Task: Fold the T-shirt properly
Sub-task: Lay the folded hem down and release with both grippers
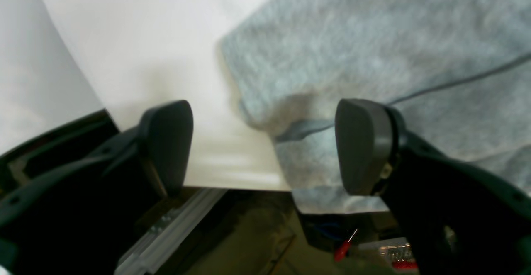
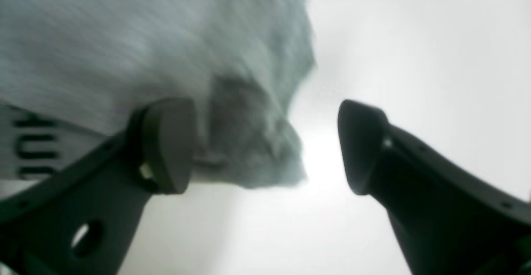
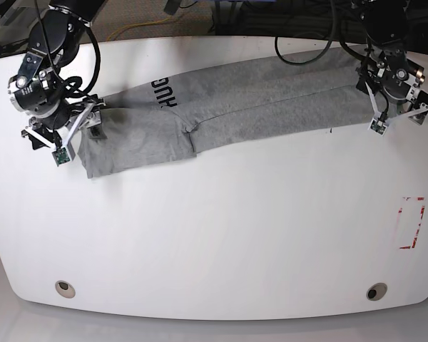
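Observation:
The light grey T-shirt [image 3: 228, 110] lies on the white table [image 3: 214, 235], folded into a long band running from the left side up to the right end. Dark lettering [image 3: 164, 92] shows near its left part and also appears as lettering [image 2: 37, 146] in the right wrist view. My right gripper [image 2: 263, 146] is open over the shirt's rumpled left corner [image 2: 257, 142], with nothing pinched. It sits at the table's left as the right gripper [image 3: 85, 128]. My left gripper [image 1: 265, 146] is open above the shirt's right end [image 1: 315, 100]. At the far right it shows as the left gripper [image 3: 379, 100].
A red-outlined rectangle [image 3: 411, 222] is marked on the table at the right. Two round holes [image 3: 65, 288] [image 3: 375, 291] sit near the front edge. Cables run behind the table. In the left wrist view the table edge and a metal rail [image 1: 166, 233] lie just below the fingers.

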`<control>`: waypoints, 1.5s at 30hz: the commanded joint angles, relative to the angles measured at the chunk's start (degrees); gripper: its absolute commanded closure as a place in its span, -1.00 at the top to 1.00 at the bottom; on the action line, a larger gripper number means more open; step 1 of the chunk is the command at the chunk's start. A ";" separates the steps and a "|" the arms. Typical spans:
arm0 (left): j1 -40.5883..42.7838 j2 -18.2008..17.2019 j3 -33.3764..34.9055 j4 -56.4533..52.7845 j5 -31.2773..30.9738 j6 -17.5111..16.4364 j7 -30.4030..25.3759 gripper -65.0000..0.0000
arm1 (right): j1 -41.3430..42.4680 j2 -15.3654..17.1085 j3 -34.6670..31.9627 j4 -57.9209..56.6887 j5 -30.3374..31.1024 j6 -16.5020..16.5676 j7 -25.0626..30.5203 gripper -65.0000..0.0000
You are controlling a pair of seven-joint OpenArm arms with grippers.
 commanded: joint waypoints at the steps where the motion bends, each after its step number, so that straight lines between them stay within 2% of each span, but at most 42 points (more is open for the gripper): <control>1: -0.20 -0.53 0.00 0.82 0.49 0.12 0.17 0.51 | 0.79 0.60 0.03 0.82 4.11 -0.10 0.73 0.57; 4: -0.28 -0.10 0.08 -0.06 0.49 0.12 0.00 0.51 | 1.67 -0.11 -1.64 -0.76 6.75 -0.10 0.64 0.57; 7: -0.02 0.87 0.79 -2.26 0.75 0.12 -0.09 0.50 | 1.84 -1.34 -4.19 -3.40 5.25 -0.10 0.73 0.55; 9: 0.07 0.78 0.79 -3.49 0.75 0.12 -0.09 0.43 | 1.93 -2.48 -4.45 -5.42 4.20 -0.10 0.99 0.43; 11: 0.60 0.70 0.79 -5.16 0.75 0.12 -0.09 0.33 | 2.90 -3.71 -4.37 -8.24 3.05 -0.10 0.99 0.23; 14: 0.42 0.70 0.87 -8.76 0.75 0.12 -1.58 0.27 | 3.86 -3.80 -4.37 -13.60 0.68 -0.10 2.40 0.09; 17: -0.99 0.17 2.72 -12.45 1.01 0.12 -5.98 0.27 | 4.22 -3.80 -4.37 -18.43 -2.05 -0.10 8.20 0.09; 18: -1.87 -1.41 4.30 -14.30 1.45 0.12 -7.21 0.27 | 4.22 -3.80 -4.37 -20.90 -3.72 -0.10 10.66 0.09; 20: -4.50 -3.00 7.03 -17.82 1.63 0.12 -7.39 0.27 | 4.57 -3.45 -4.10 -24.50 -6.62 -0.10 14.09 0.09; 23: -8.37 -3.70 8.61 -21.16 1.54 0.12 -7.39 0.27 | 4.57 -1.16 -3.93 -27.23 -7.50 -0.10 17.17 0.09; 26: -12.33 -4.14 8.96 -23.62 1.54 0.12 -7.47 0.27 | 4.04 -0.02 -3.22 -28.19 -7.41 -0.10 17.96 0.08; 33: -19.27 -3.88 8.52 -25.64 0.75 0.12 -7.39 0.28 | 1.93 -0.20 0.65 -23.36 -7.32 -0.10 17.25 0.08; 36: -20.85 -3.88 7.12 -22.83 -3.29 0.12 -7.12 0.34 | 1.23 -0.37 0.56 -21.42 -7.32 -0.10 17.25 0.08; 39: -21.12 -4.14 2.90 -18.78 -8.92 0.12 -5.19 0.61 | 0.88 -1.95 0.47 -19.93 -7.32 -0.10 17.25 0.08; 45: -23.32 -4.23 -7.65 -18.43 -18.94 0.12 0.35 0.64 | 0.88 -2.48 0.47 -18.87 -7.32 -0.10 17.25 0.08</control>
